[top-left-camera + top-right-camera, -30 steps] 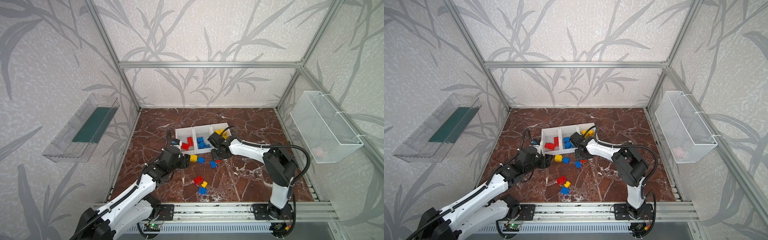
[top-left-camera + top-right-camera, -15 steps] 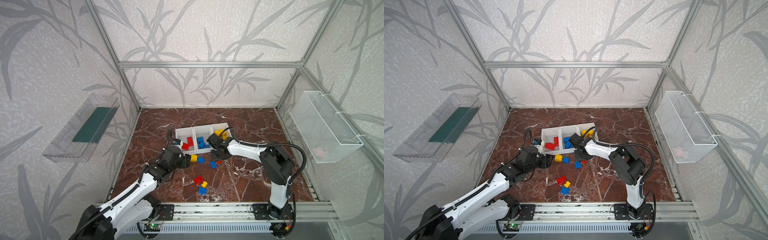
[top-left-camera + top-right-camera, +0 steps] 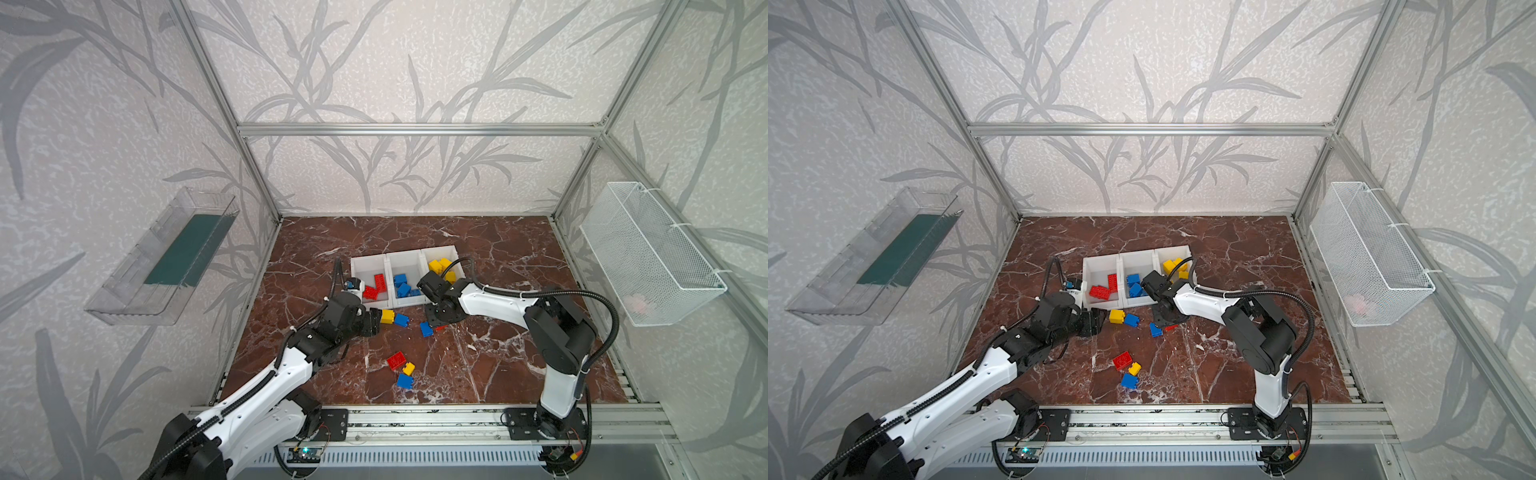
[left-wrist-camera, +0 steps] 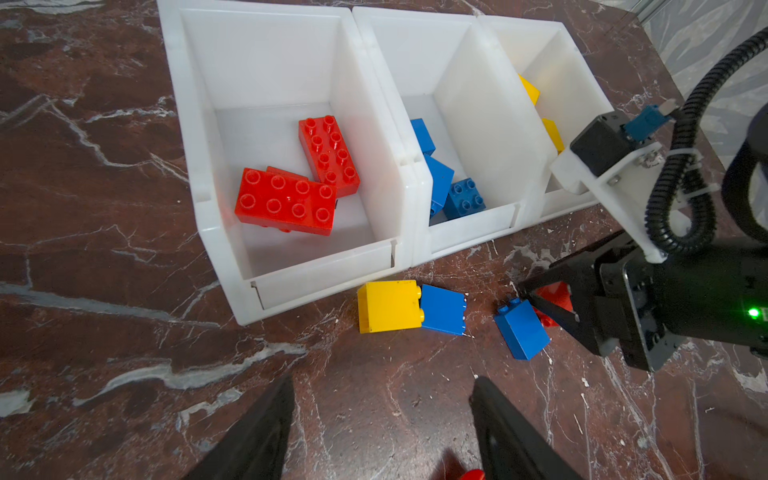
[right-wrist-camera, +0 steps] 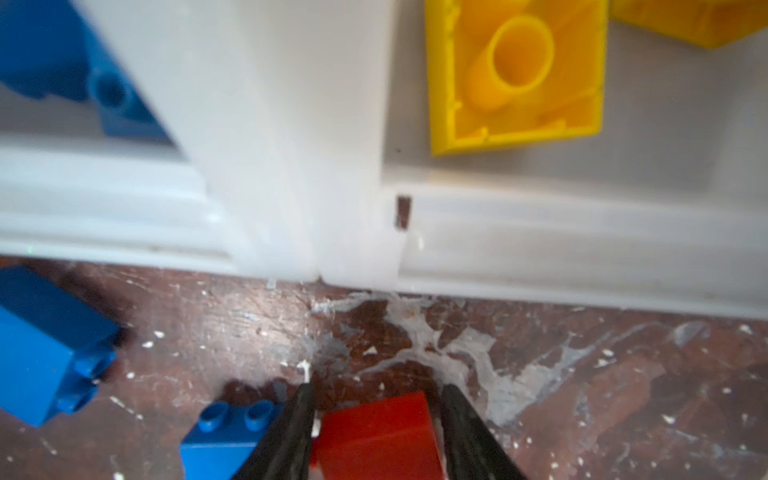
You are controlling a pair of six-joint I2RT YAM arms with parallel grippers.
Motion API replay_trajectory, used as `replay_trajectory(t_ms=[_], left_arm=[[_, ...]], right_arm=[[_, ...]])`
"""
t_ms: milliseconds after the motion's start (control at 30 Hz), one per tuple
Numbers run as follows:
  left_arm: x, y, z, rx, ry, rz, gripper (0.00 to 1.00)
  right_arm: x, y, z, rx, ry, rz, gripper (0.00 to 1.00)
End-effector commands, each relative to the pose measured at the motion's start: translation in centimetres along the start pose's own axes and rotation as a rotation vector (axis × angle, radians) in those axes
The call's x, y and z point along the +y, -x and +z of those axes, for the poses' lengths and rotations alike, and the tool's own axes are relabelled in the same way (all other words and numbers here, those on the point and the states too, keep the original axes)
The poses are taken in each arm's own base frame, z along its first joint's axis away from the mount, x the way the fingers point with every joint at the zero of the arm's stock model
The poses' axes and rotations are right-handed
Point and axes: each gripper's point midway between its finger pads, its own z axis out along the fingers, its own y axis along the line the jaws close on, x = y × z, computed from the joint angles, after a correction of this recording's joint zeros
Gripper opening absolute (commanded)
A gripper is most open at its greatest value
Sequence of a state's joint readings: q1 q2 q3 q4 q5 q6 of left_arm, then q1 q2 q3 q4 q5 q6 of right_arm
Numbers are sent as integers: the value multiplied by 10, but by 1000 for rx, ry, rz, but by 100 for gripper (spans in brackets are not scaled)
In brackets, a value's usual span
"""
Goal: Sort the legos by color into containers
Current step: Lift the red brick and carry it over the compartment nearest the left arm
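Observation:
Three white bins stand in a row: the red bin (image 3: 368,266), the blue bin (image 3: 405,259) and the yellow bin (image 3: 440,251), each holding bricks of its colour. My right gripper (image 5: 378,388) is low on the floor before the bins, open, its fingers straddling a small red brick (image 5: 374,436) with thin gaps either side. A blue brick (image 5: 224,440) lies against one finger. My left gripper (image 4: 381,380) is open and empty over bare floor, short of a joined yellow brick (image 4: 388,306) and blue brick (image 4: 442,309).
Nearer the front rail lie a red brick (image 3: 395,360), a yellow one (image 3: 409,368) and a blue one (image 3: 404,381). A clear tray (image 3: 166,257) hangs on the left wall and a wire basket (image 3: 648,253) on the right wall. The right arm's cable loops over the yellow bin.
My right gripper has come down and shifted slightly rightward along the front of the bins. The left arm has barely moved and no loose brick has changed place.

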State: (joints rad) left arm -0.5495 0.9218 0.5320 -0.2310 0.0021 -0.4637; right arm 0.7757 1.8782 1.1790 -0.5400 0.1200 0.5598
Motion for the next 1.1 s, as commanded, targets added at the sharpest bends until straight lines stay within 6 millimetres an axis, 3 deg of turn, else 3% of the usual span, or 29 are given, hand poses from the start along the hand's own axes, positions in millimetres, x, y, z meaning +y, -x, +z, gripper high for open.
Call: replay_trajectory(t_ms=[0, 300, 1067], left_arm=[[2, 0, -2, -10, 1, -15, 70], [2, 0, -4, -15, -2, -26, 70], [6, -2, -10, -24, 6, -41, 70]], right_arm=[[-7, -10, -7, 28, -5, 7, 56], [-10, -22, -10, 30, 17, 2, 57], [-11, -21, -11, 18, 12, 8, 32]])
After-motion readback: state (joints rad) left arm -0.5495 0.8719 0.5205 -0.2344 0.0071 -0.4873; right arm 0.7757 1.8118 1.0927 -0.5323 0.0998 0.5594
